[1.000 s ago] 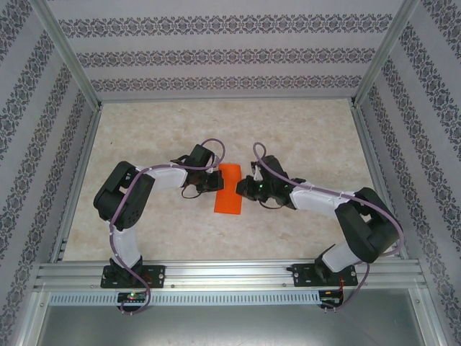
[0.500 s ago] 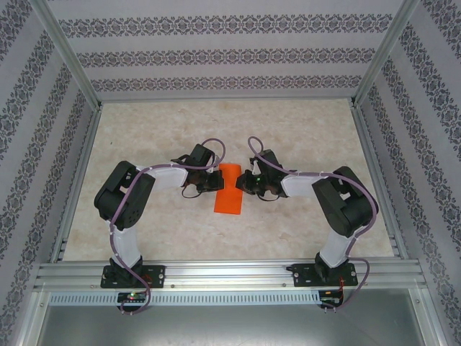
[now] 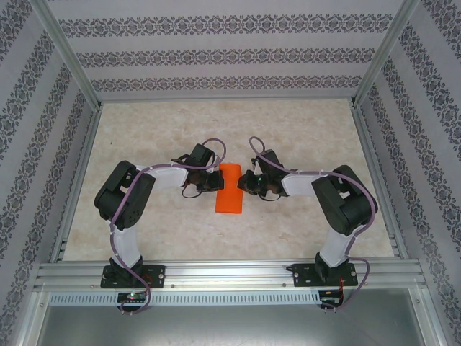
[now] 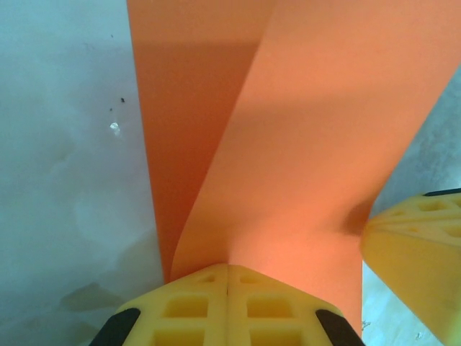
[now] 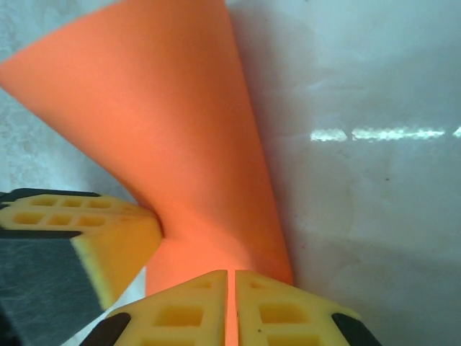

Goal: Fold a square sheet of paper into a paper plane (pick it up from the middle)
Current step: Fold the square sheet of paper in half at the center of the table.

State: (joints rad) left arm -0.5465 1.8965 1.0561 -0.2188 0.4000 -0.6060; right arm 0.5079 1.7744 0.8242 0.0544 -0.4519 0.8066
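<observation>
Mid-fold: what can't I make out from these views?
Top view: thin bright orange paper sheet too small to read its creases; the jaws overlap its side edges.
Left wrist view: sheet's far end cut off by the top edge; shut yellow jaws hide the pinched edge.
Right wrist view: the same.

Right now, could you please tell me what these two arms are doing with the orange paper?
Two arms are folding the square sheet of paper on the table. The left gripper is shut on one side of it, the right gripper on the opposite side. The sheet is doubled into a narrow strip, its layers bowed rather than creased flat; no plane shape yet.
</observation>
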